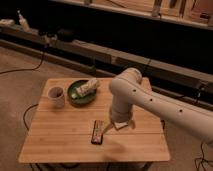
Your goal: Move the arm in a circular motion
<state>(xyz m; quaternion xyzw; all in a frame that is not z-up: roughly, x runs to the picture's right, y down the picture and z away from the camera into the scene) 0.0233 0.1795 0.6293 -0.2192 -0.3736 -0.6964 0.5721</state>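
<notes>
The cream-white arm (150,97) with small dark dots reaches in from the right, bends at a rounded joint (127,82) and points down over the wooden table (60,145). Its gripper (120,126) hangs well above the table's middle right, fingers spread apart and holding nothing. It hovers over a small pale block (119,125), mostly hidden under it. A dark rectangular bar (97,131) lies just left of the gripper.
A white mug (56,96) stands at the table's back left. A green plate (75,97) with a pale wrapped item (87,87) sits beside it. Cables run across the floor (20,70). A long low shelf (75,45) runs behind.
</notes>
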